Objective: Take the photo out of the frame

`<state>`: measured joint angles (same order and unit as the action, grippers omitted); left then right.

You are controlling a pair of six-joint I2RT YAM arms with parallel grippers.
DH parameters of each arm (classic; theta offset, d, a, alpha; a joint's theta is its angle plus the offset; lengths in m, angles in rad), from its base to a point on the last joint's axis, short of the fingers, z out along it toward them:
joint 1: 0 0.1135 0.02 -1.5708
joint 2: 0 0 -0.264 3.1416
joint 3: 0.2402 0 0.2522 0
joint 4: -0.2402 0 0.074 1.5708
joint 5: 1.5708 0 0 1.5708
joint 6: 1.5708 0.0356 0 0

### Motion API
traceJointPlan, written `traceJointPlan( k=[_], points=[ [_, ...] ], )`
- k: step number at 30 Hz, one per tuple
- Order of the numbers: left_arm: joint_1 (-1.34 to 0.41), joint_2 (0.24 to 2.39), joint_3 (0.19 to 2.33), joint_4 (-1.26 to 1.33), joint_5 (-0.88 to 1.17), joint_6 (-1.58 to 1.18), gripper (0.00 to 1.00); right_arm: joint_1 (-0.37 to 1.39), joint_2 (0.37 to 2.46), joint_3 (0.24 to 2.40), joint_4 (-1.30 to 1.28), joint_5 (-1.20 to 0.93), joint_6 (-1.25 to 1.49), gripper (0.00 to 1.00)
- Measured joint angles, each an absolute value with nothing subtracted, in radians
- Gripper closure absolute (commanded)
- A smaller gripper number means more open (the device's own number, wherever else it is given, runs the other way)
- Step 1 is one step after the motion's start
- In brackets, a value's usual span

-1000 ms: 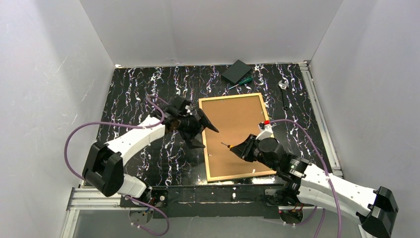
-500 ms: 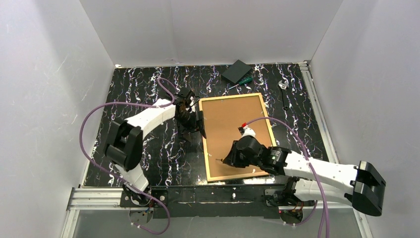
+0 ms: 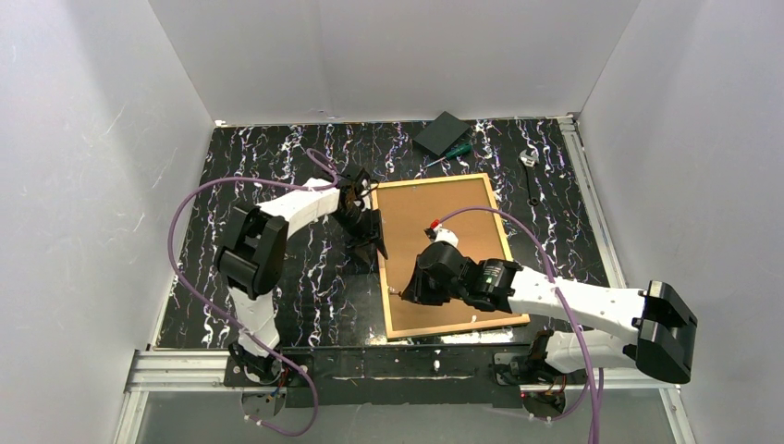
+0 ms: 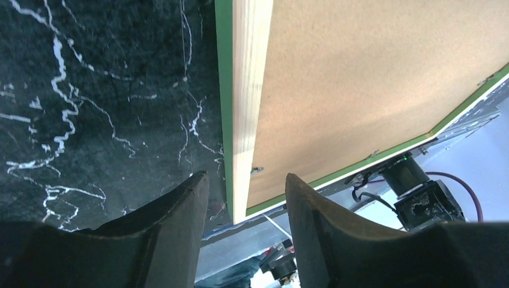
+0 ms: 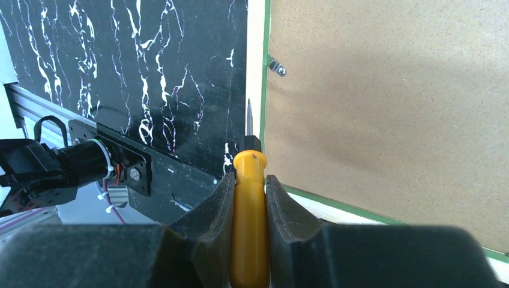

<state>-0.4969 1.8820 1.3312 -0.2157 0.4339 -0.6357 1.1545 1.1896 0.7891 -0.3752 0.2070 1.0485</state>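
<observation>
The frame lies face down on the tabletop, backing board up. The left gripper straddles its left edge, jaws apart. The right gripper clamps a yellow-handled screwdriver there.

You get even, diffuse overhead light: the white walls read bright, and the black marbled worktop stays dark with no hard glare. Beneath the left claw, the shadow is lost in that dark surface. In its wrist view the claw is near-black and soft, while the backing board ahead of it is sharp and slightly washed out. Ahead and to the right of the right claw, a soft shadow band crosses the board. The yellow-handled screwdriver shows a mild sheen.
</observation>
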Motion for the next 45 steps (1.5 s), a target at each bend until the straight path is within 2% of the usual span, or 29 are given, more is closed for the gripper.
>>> traceJointPlan(
  k=[5,8,11,17,21,33,45],
  points=[
    [-0.497,1.955,1.377,-0.223,0.432,-0.624,0.55,1.155,1.184,0.788,-0.38,0.211,1.047,0.99],
    [-0.497,1.991,1.399,-0.223,0.426,-0.614,0.64,1.155,1.184,0.788,-0.382,0.212,1.044,0.99],
    [-0.501,2.027,1.415,-0.224,0.422,-0.594,0.77,1.154,1.186,0.788,-0.387,0.213,1.044,0.99],
    [-0.523,2.057,1.449,-0.241,0.414,-0.551,0.87,1.155,1.193,0.788,-0.388,0.21,1.044,0.99],
    [-0.534,2.066,1.469,-0.26,0.395,-0.526,1.0,1.155,1.198,0.788,-0.388,0.214,1.044,0.99],
    [-0.537,2.102,1.516,-0.305,0.409,-0.512,1.0,1.155,1.314,0.852,-0.445,0.245,1.036,0.99],
    [-0.542,2.103,1.516,-0.304,0.412,-0.517,1.0,1.156,1.34,0.873,-0.453,0.263,1.009,0.99]
  ],
)
